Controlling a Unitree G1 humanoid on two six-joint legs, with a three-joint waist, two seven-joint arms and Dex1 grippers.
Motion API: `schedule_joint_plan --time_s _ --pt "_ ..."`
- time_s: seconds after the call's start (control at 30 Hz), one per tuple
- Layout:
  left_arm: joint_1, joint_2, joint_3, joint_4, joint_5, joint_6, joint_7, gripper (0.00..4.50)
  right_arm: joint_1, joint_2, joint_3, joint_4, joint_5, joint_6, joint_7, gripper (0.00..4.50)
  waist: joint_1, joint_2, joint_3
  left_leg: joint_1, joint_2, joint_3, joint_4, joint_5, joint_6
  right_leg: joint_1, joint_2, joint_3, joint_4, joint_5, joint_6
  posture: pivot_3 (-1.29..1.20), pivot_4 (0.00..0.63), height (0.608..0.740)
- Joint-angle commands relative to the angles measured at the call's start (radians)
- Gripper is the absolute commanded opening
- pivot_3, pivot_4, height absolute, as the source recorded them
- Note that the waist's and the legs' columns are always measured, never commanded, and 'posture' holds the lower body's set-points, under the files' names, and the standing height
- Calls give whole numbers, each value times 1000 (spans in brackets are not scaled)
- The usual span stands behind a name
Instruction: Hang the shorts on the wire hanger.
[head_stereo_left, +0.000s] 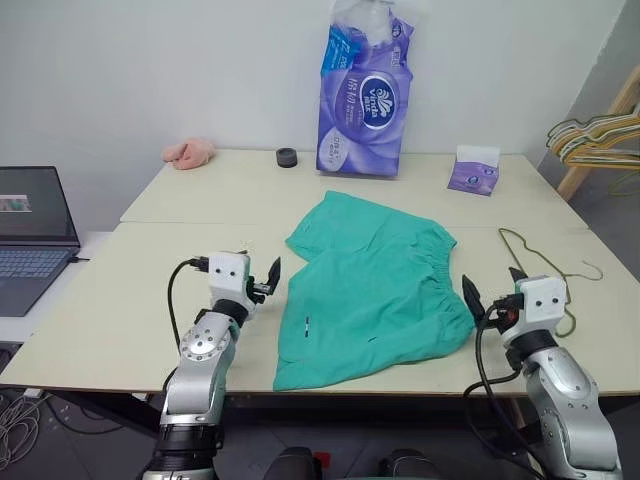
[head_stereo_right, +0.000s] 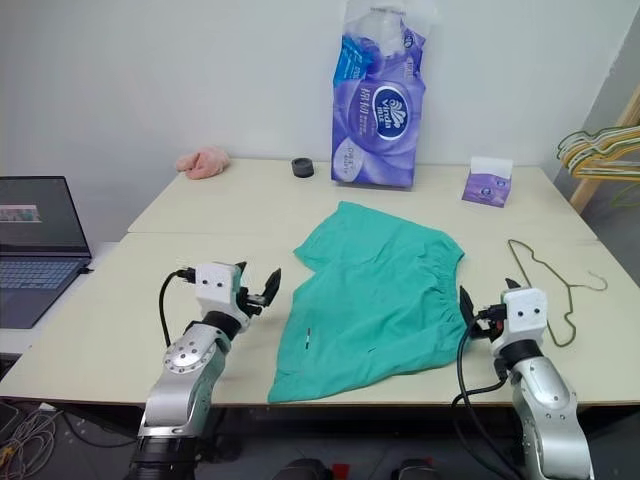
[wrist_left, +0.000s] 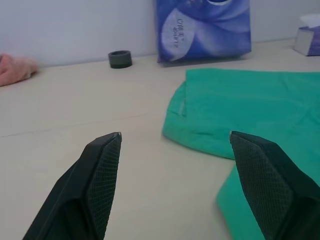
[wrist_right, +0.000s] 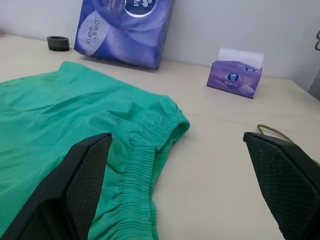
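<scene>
Nearest you, your left gripper (head_stereo_left: 262, 280) hovers spread and empty just beside the shorts' left edge, and your right gripper (head_stereo_left: 492, 292) hovers spread wide and empty at their gathered waistband. The shorts (head_stereo_left: 375, 285) lie flat on the surface (head_stereo_left: 120, 320) between the two grippers. The wire hanger (head_stereo_left: 545, 262) lies flat just right of the shorts, beside your right gripper. Farther back stand a purple tissue box (head_stereo_left: 473, 170), a tall purple paper pack (head_stereo_left: 366, 95), a black ring (head_stereo_left: 287, 157) and a pink cloth (head_stereo_left: 190, 153).
</scene>
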Motion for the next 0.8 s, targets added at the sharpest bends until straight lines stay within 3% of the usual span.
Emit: schedule_joint_plan --time_s 0.03,0.3,0.43,0.57,0.8 --pt "-30 8 -19 -19 -7 -7 -31 3651 8 -5 -25 -54 -5 -16 -14 4490 -2 0 0 0 0 0 0 0 0 0 0 0 0 0 0 33 2 740" --pt "-37 6 -26 -6 -15 -7 -62 3651 10 -18 -11 -53 -16 -33 6 4490 -5 0 0 0 0 0 0 0 0 0 0 0 0 0 0 12 3 740" --pt "29 47 -73 -64 -147 12 -292 3651 -1 -21 -5 -55 -11 -31 10 4490 -10 2 -1 0 0 1 0 0 0 0 0 0 0 -1 -1 -4 5 740" --pt "56 207 -178 -122 -191 83 -543 4470 32 -82 50 -135 21 -18 123 4500 -18 4 0 0 1 1 0 -1 0 -1 0 1 1 -5 -3 -28 13 740" --pt "-4 461 -268 -171 -273 286 -841 4490 87 -245 92 -265 125 63 322 4500 -36 5 1 1 1 1 -1 -2 1 0 1 0 1 -12 -1 -57 18 740"
